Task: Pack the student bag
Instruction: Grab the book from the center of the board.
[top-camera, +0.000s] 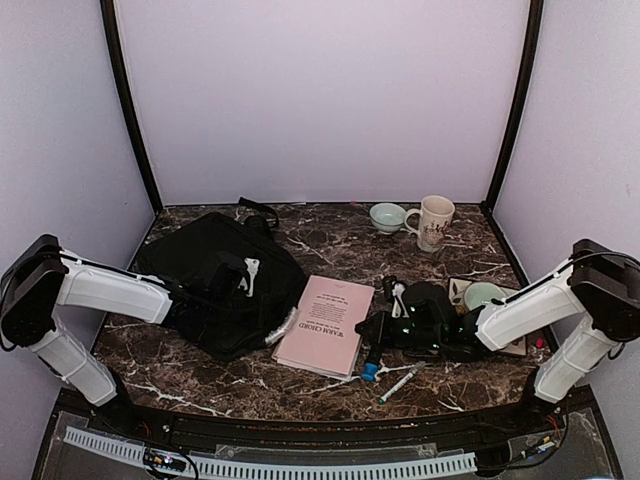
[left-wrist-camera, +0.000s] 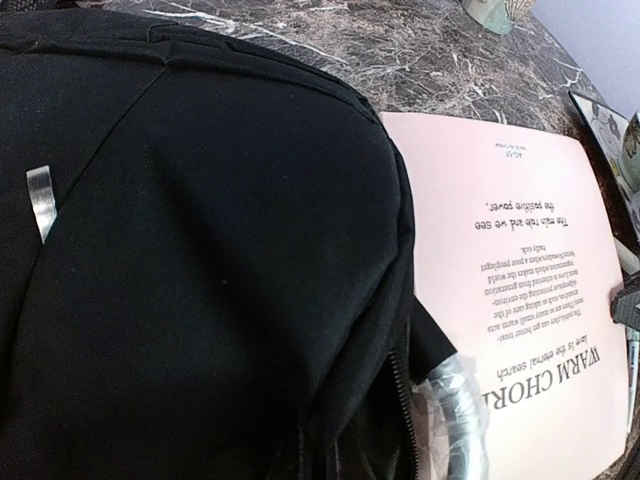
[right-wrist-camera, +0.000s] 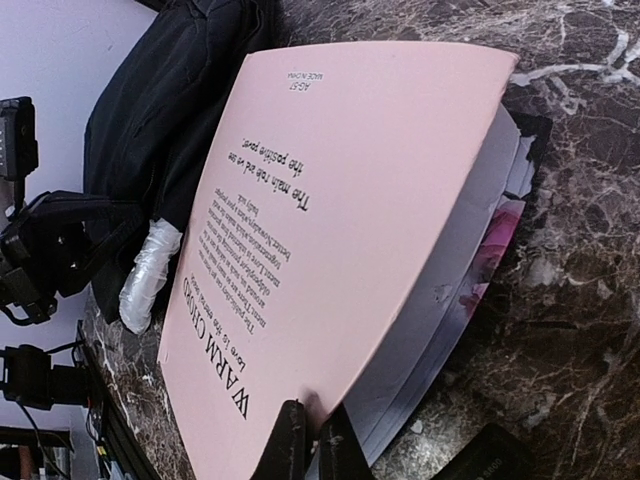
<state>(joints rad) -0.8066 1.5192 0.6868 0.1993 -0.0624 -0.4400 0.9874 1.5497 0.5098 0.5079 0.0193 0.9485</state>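
Black student bag (top-camera: 215, 280) flat on the left half of a marble table (top-camera: 330, 250), strap trailing toward the back wall. Just beside its right edge, a pink book (top-camera: 325, 325), printed cover up, lying against the fabric. Left gripper (top-camera: 284, 327) down at the bag's near right corner, black fingers (left-wrist-camera: 452, 395) closed together by the zipper — impossible to tell whether pinching any fabric. Right gripper (right-wrist-camera: 312, 420) reaching in from the opposite side, jaws clamped on the right-hand edge of the book's pink cover, the cover bowed up off the pages beneath. Farther back, near the wall, a green bowl (top-camera: 387, 217) and a cream mug (top-camera: 433, 222) close together. Toward the front edge, near the right gripper, a marker (top-camera: 402, 382) lying loose on the stone.
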